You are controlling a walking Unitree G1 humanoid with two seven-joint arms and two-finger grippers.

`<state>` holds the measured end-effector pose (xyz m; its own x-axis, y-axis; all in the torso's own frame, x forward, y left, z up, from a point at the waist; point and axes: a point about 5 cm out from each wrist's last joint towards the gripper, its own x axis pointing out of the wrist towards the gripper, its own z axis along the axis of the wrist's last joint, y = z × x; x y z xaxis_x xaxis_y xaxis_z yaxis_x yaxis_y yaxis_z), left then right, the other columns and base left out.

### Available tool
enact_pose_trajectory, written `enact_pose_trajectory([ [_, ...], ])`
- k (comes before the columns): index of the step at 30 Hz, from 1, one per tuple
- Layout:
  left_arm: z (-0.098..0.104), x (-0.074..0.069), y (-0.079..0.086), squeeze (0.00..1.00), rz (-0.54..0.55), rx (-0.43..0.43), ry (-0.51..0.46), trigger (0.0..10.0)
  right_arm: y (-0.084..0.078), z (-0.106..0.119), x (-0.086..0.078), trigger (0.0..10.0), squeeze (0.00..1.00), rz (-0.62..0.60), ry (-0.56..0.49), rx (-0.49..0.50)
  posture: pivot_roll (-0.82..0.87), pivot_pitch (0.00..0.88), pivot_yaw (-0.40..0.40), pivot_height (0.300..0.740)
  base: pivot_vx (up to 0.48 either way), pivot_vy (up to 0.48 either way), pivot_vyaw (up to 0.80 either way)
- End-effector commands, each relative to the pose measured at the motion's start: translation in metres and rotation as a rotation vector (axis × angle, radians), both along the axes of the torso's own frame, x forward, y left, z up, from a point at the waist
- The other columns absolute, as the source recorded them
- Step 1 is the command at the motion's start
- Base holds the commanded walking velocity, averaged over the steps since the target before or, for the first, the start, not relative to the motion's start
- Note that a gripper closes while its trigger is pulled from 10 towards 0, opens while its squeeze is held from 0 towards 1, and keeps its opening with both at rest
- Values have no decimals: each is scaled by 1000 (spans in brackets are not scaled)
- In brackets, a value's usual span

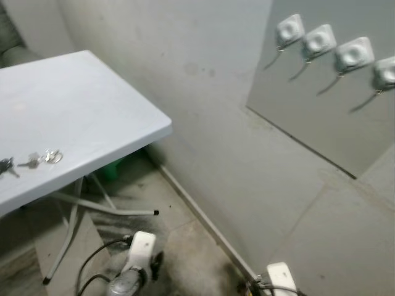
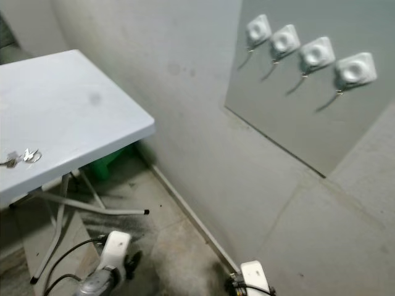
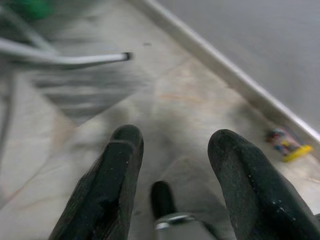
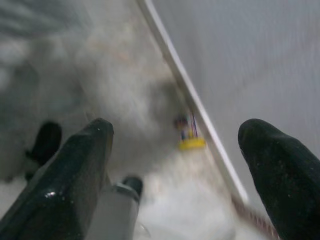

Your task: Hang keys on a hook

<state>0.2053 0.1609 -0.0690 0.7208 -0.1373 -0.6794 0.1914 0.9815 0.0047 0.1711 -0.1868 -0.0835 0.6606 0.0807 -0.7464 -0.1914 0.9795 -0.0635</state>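
A small bunch of silver keys (image 1: 44, 158) lies near the front edge of the white folding table (image 1: 92, 105), with a darker key (image 1: 6, 165) just left of it. Several white hooks (image 1: 319, 42) are lined up on a grey panel (image 1: 308, 111) on the wall to the right. Both arms hang low over the floor, far from the keys and the hooks. In the left wrist view my left gripper (image 3: 177, 137) is open with nothing between its fingers. My right gripper (image 4: 177, 130) is also open and empty, pointing at the floor by the baseboard.
The table's metal legs (image 1: 105, 209) spread over the floor below its top, and a green object (image 1: 112, 168) sits under it by the wall. A small yellow item (image 4: 190, 142) lies against the baseboard (image 1: 203, 219). Bare floor runs between the table and the wall.
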Motion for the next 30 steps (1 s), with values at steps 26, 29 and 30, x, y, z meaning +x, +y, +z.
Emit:
enact_pose_trajectory([
  [26,-4,-7,-6,0,15,-39,16,10000,-7,1,-1,10000,0,-61,-19,28,-33,59,-22,740,0,0,708],
  [29,7,10,-16,0,-5,-63,-55,10000,-6,6,8,10000,0,-58,-63,32,-34,62,-19,740,0,0,0],
  [30,11,16,-21,0,-16,-70,-84,10000,-5,8,11,10000,0,-58,-77,33,-34,62,-19,740,0,0,0],
])
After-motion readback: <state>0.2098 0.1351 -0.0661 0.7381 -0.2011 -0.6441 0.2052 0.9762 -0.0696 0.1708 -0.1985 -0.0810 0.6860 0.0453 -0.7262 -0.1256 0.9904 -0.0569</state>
